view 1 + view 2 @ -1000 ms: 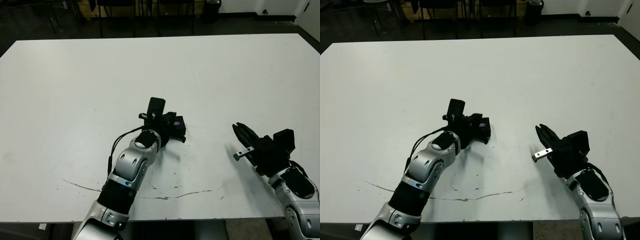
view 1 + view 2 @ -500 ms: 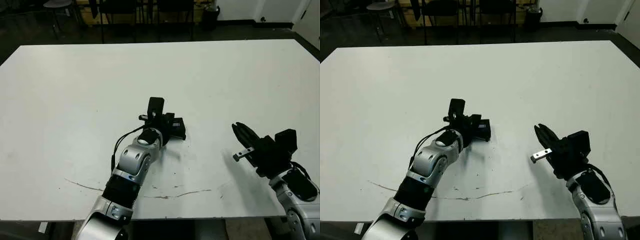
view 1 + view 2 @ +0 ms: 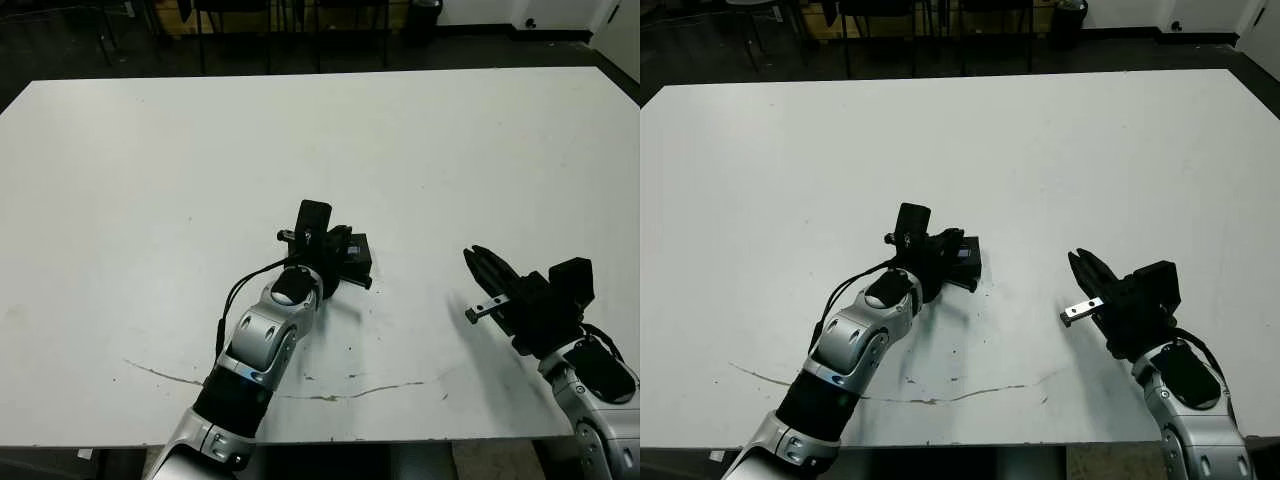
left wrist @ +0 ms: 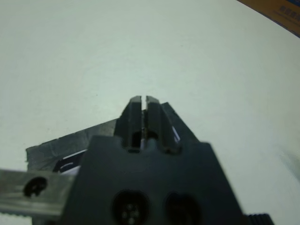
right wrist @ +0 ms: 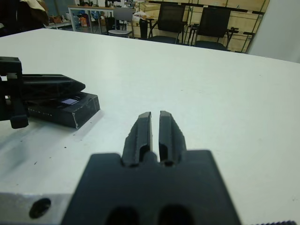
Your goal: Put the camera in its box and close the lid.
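White and bare, the worktop [image 3: 150,180] carried the closed box [image 5: 63,107] near its middle, the left gripper [image 4: 143,104] pinched shut directly over it, the right gripper [image 5: 155,123], also closed, well apart.
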Action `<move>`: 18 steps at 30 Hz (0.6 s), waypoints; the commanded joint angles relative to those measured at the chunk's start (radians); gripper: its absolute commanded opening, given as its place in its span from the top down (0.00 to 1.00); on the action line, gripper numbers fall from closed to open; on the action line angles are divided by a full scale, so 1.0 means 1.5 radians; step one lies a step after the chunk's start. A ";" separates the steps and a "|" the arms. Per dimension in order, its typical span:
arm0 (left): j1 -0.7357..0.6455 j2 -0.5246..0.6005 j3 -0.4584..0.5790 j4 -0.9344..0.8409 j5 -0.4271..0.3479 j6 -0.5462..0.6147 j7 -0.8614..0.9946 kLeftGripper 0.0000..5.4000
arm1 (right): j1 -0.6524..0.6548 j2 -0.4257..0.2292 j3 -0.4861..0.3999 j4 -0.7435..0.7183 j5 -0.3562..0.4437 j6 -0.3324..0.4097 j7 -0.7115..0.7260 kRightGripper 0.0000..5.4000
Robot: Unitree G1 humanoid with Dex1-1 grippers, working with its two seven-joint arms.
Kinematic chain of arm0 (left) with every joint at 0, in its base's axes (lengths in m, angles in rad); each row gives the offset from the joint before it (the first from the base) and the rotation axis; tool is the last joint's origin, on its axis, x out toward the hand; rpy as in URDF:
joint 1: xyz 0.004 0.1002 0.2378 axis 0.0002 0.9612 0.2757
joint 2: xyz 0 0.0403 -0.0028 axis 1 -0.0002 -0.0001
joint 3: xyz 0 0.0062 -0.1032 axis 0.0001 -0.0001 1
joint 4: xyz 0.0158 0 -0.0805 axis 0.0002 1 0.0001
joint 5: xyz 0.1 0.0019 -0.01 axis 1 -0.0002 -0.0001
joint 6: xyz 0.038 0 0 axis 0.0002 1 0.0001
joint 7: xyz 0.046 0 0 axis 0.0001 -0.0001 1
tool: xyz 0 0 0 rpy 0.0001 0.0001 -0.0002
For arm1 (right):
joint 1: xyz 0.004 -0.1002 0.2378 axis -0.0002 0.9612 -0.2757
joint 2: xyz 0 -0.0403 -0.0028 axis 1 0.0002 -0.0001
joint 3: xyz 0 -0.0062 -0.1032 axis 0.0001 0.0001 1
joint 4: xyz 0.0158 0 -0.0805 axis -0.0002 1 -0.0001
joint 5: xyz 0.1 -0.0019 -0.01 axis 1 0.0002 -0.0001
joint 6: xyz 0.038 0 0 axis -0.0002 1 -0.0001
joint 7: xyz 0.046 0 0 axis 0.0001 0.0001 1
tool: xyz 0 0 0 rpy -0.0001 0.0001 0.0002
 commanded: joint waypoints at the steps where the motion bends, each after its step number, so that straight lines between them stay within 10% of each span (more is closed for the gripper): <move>1: 0.064 -0.012 0.003 0.039 0.003 0.027 0.004 1.00 | 0.003 -0.003 0.004 0.001 -0.007 0.012 -0.004 1.00; 9: 0.074 0.009 0.012 0.000 0.003 0.015 -0.001 1.00 | -0.003 0.003 0.008 0.024 -0.025 -0.003 -0.008 1.00; 18: 0.210 0.092 0.058 -0.322 -0.070 0.003 -0.080 1.00 | -0.017 0.028 0.004 0.062 -0.014 -0.041 -0.010 1.00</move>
